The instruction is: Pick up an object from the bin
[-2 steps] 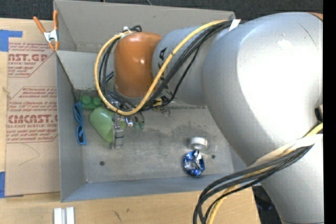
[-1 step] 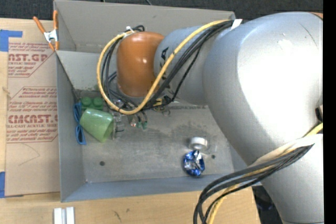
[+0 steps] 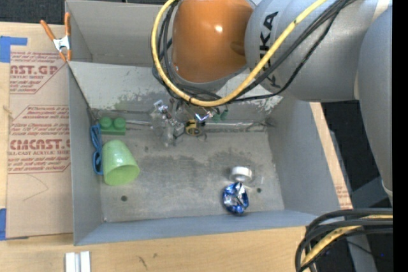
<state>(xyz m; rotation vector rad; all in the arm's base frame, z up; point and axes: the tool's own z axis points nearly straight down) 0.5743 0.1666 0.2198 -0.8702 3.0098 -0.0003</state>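
The arm hangs over the grey bin, its jaws low by the back wall; whether they are open or closed I cannot tell. Closing there risks scraping the wall and catching nothing, since the things lie well apart: one pale green cup, one green block, one blue-and-white crumpled ball, one white cap

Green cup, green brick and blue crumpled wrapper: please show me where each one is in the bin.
green cup (image 3: 118, 163), camera view, on its side wall, as it lies on its side at the bin's left
green brick (image 3: 112, 125), camera view, on its studded top
blue wrapper (image 3: 235, 198), camera view, on the middle of the crumpled ball
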